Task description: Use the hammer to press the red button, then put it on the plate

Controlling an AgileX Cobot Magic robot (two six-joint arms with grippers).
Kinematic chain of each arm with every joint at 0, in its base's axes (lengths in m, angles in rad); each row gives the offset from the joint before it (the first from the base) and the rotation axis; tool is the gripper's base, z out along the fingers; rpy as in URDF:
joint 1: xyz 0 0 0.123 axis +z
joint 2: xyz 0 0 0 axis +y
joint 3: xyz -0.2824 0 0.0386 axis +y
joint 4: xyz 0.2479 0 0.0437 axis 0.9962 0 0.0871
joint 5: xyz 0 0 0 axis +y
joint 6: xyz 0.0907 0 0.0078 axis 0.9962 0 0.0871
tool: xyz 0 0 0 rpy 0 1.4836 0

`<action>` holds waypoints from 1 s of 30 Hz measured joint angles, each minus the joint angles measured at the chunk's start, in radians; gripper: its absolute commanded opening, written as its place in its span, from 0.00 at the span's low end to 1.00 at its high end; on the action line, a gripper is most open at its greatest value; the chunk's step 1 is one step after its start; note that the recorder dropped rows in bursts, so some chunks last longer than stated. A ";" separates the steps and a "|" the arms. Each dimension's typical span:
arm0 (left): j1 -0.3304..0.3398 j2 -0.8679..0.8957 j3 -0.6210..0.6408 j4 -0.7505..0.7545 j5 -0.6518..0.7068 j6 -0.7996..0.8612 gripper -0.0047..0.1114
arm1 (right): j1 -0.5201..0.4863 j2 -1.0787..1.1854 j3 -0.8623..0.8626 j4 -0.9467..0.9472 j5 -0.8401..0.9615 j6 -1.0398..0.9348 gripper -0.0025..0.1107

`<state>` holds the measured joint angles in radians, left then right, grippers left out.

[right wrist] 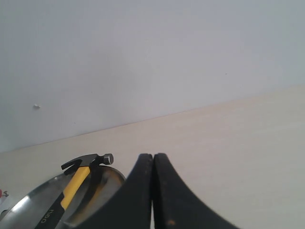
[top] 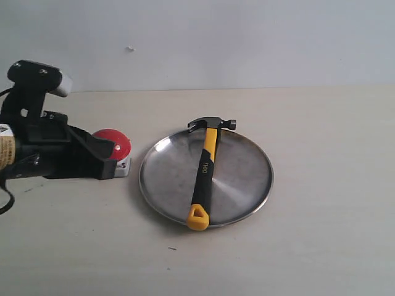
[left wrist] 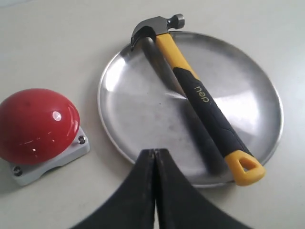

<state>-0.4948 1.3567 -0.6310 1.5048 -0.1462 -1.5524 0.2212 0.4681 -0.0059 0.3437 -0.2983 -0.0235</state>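
Note:
The hammer [top: 203,176] lies across the silver plate [top: 241,185], its dark head over the far rim and its yellow loop over the near rim. It also shows in the left wrist view as the hammer [left wrist: 200,95] on the plate [left wrist: 138,109]. The red button [top: 116,143] sits left of the plate, partly behind my left gripper [top: 110,155]. That left gripper [left wrist: 155,152] is shut and empty, near the plate's rim, beside the red button [left wrist: 37,121]. My right gripper [right wrist: 153,157] is shut and empty, with the hammer [right wrist: 81,174] and plate [right wrist: 28,202] off to one side.
A pale wooden table [top: 321,246] runs back to a plain white wall [top: 247,37]. The left arm's black body [top: 37,135] fills the left edge of the exterior view. The right arm is out of the exterior view.

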 measured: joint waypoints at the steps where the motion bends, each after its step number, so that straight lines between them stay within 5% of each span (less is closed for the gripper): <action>1: 0.000 -0.033 0.020 -0.003 -0.005 0.000 0.04 | 0.000 0.000 0.000 0.000 0.000 0.000 0.02; 25: 0.000 -0.865 0.358 -0.002 0.051 0.000 0.04 | 0.000 0.000 0.000 0.000 0.000 0.000 0.02; 27: 0.000 -0.954 0.387 -0.083 0.059 0.075 0.04 | 0.000 0.000 0.000 0.000 0.000 0.000 0.02; 30: 0.000 -1.086 0.432 -0.541 0.067 0.529 0.04 | 0.000 0.000 0.000 0.000 0.000 0.000 0.02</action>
<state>-0.4948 0.2710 -0.1985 0.9639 -0.0794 -1.0239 0.2212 0.4681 -0.0059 0.3437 -0.2983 -0.0235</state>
